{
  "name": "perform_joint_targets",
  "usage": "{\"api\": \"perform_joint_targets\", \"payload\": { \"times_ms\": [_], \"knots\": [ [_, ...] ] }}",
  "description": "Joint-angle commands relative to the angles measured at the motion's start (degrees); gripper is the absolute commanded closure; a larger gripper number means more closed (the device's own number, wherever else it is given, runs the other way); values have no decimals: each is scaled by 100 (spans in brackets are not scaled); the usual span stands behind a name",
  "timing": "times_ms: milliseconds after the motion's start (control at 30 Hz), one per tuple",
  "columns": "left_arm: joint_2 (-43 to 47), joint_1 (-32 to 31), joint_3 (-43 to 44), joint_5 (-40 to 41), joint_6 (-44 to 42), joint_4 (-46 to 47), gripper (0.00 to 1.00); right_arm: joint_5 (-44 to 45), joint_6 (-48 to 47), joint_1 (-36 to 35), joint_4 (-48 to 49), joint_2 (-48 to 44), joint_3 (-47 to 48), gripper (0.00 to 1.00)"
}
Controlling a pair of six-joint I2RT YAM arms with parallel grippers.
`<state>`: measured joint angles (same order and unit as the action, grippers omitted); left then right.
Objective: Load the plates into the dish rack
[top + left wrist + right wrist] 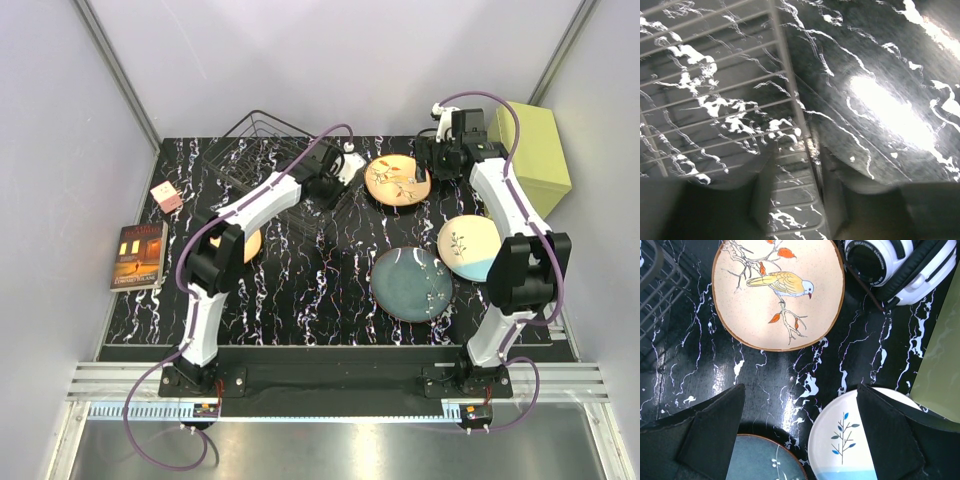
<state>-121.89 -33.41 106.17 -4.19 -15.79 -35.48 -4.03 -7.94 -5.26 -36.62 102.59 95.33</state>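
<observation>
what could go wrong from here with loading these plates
1. A wire of the dish rack runs through the closing left gripper; pulling away could snag and drag the rack.
2. The headphones lie close beside the bird plate; a grasp there might catch them.
3. The teal plate lies flat, so the right gripper may slip off its rim.

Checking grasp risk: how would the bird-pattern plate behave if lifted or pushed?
The bird-pattern plate looks rigid glazed ceramic, so probably slippery and chip-prone. It lies flat on the table, so its low rim likely offers little purchase; a push would probably slide it, not tip it.
</observation>
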Motion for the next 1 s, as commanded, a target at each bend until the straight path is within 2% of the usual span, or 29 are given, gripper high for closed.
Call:
{"api": "perform_joint_targets", "payload": {
  "times_ms": [0,133,233,333,433,600,767,900,967],
  "knots": [
    [165,115,-149,-311,-82,60,81,34,30,-19,41,86,232,0],
    [375,212,-167,-573,-344,-432,95,34,-31,-19,41,112,144,0],
    [638,230,-395,-846,-608,-731,100,34,-119,-19,41,200,135,0],
    [1008,212,-877,-1144,-950,-758,100,25,-172,-19,58,306,188,0],
    [1211,107,-1071,-1102,-1302,-758,100,8,-199,-19,76,463,214,0],
    [1212,-113,-1169,-1137,-1830,-741,100,8,-181,-19,111,534,153,0],
    [991,-359,-888,-1251,-2068,-732,100,78,-172,-19,173,429,-32,0],
    [1184,-430,-1106,-1120,-2489,-740,100,131,-164,-19,260,280,-303,0],
    [1473,-430,-1510,-1023,-2717,-732,100,140,-137,-19,314,201,-392,0]
  ]
}}
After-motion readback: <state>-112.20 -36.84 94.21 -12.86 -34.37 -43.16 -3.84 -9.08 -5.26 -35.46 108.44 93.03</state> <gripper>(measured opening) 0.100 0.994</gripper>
